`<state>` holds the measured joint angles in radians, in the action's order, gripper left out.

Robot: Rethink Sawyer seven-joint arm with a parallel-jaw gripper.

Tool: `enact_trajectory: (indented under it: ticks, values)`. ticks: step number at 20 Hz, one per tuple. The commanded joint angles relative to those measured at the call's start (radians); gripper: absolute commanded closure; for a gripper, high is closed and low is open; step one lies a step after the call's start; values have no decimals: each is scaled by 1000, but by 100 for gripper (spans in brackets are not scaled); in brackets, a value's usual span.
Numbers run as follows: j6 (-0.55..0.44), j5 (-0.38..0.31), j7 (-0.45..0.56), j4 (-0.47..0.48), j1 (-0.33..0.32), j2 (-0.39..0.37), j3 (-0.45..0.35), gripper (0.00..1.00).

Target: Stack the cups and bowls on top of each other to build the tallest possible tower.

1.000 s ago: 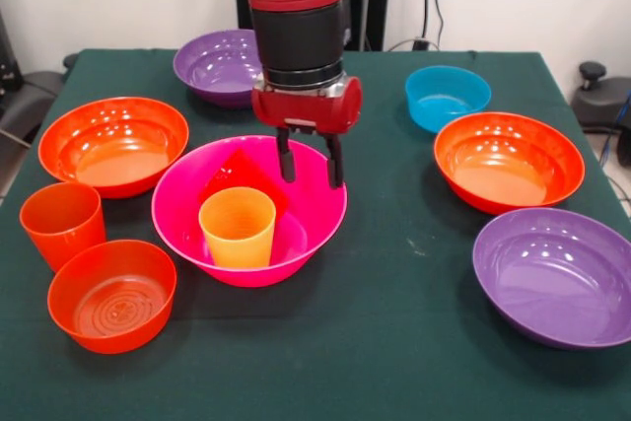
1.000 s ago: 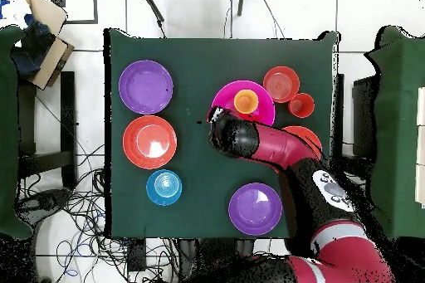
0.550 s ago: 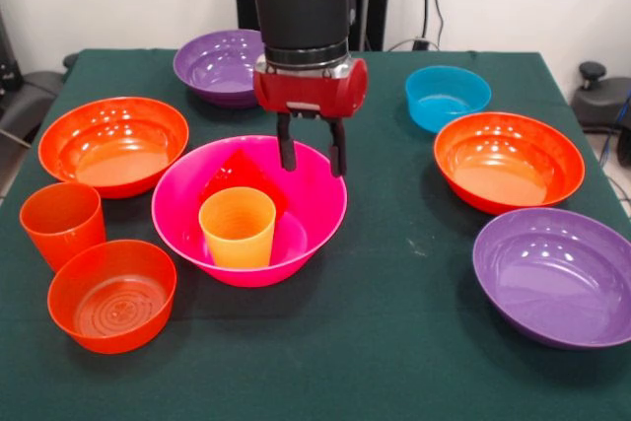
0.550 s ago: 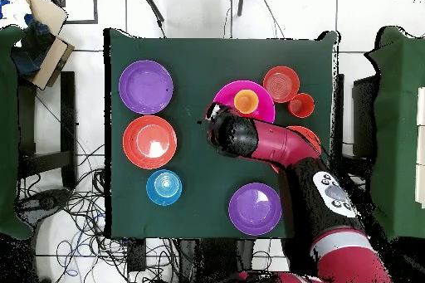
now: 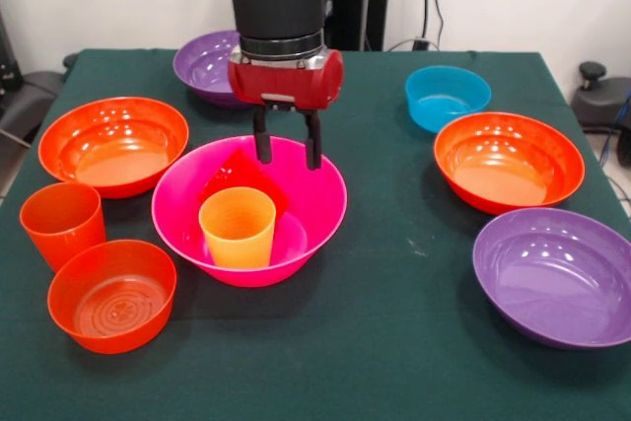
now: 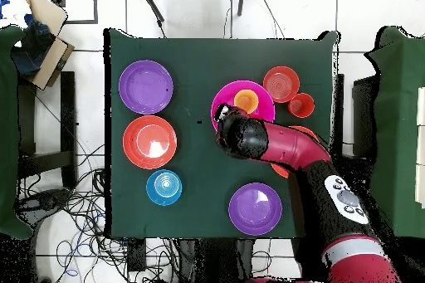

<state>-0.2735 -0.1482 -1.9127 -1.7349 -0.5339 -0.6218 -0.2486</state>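
Note:
A big pink bowl (image 5: 320, 206) stands left of the table's middle. An orange-yellow cup (image 5: 237, 227) stands upright inside it, with a red shape (image 5: 235, 171) lying behind the cup. My gripper (image 5: 288, 155) hangs open and empty above the bowl's far rim, its fingers (image 5: 263, 145) clear of the cup. A red-orange cup (image 5: 61, 222) stands at the left edge, beside a small orange bowl (image 5: 111, 293). In the overhead view my arm covers part of the pink bowl (image 6: 226, 95).
Wide orange bowls sit at the left (image 5: 113, 143) and at the right (image 5: 508, 160). A purple bowl (image 5: 209, 64) is behind my gripper and another (image 5: 557, 273) is near the front right. A small blue bowl (image 5: 446, 96) stands at the far right.
My gripper has risen and shifted left in the front view, from inside the pink bowl's far right part to above its far rim. It stayed open. The bowls and cups have not moved.

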Motion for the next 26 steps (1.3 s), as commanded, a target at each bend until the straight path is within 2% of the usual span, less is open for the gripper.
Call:
enact_trajectory:
  ticks: [1, 4, 9, 15, 26]
  values:
    - [17, -125, 69, -60, -43, 81, -90, 0]
    - [43, -162, 62, -80, -60, 90, -96, 0]
    - [-11, -199, 75, -77, -80, 82, -100, 0]
    - [-87, -196, 66, -61, -71, 58, -102, 0]
    - [-114, -205, 90, -41, -76, 52, -107, 0]
